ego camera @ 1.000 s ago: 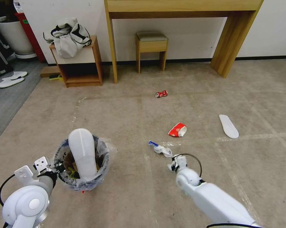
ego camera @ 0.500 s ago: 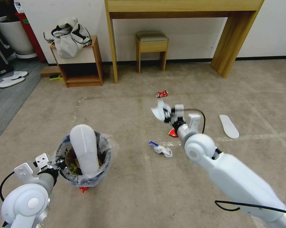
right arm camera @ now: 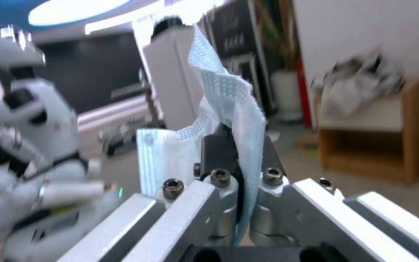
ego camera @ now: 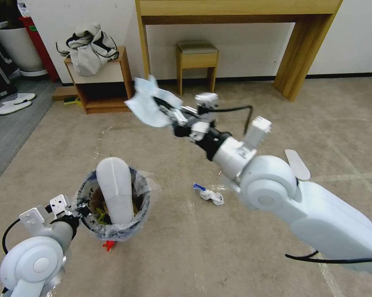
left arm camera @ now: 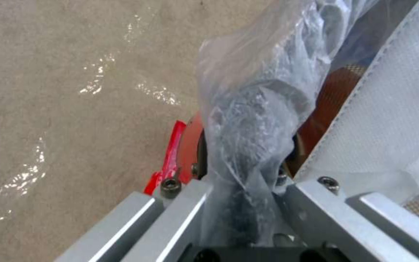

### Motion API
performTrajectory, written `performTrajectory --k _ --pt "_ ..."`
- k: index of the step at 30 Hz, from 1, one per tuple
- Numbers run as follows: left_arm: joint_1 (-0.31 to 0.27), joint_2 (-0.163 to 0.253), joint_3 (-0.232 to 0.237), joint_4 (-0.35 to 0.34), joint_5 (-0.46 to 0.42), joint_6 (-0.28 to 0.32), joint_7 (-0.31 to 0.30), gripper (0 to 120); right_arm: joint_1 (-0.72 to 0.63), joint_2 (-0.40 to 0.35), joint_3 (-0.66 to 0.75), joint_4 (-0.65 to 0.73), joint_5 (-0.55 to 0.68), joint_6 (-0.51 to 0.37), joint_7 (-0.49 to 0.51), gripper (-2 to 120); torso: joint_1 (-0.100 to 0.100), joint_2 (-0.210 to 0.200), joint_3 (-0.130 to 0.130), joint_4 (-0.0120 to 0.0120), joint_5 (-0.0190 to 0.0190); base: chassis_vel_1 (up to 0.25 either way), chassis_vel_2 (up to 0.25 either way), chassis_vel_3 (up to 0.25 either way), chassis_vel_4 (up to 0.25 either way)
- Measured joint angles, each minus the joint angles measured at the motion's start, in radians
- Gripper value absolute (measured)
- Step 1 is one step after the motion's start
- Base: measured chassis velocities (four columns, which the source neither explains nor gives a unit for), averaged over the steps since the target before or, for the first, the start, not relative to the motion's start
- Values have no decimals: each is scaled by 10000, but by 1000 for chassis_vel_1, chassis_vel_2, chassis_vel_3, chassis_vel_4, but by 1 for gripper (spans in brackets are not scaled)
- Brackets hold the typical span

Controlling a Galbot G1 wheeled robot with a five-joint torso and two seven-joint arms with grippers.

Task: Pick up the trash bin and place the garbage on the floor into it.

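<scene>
Right end effector [ego camera: 169, 114] pinching face mask [ego camera: 146, 106] aloft, bin [ego camera: 113, 206] below-left clamped at rim by left end effector [ego camera: 76, 210], insole [ego camera: 115, 192] sticking out.

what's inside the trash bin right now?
In the trash bin, held at its rim by the left gripper: a white insole standing on end, poking above the rim, plus brownish and yellow-green scraps beside it. The insole and bag liner hide the bottom.

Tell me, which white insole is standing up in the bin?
The insole near the left gripper: it sticks upright out of the bin. The other insole lies flat on the carpet.
</scene>
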Motion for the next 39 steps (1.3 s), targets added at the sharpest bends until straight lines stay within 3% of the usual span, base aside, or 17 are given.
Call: performTrajectory --k 6,18,25,39 --pt "-69 23 18 4 -42 6 -15 0 732 690 -1388 -604 352 -1124 1246 0 0 0 0 1 1 0 0 0 0" --pt "-211 -5 30 -3 -108 16 -21 0 1096 1477 -2970 -1516 195 -2486 2395 0 0 0 0 -1 1 0 0 0 0" --pt "-309 0 47 9 -159 21 -21 0 1006 1713 -3499 -1835 41 -2585 2574 0 0 0 0 -2 2 0 0 0 0" --pt "-354 -49 15 -105 -203 27 -18 0 961 3024 -4836 -3063 -359 -2842 2942 0 0 0 -1 0 2 0 0 0 0"
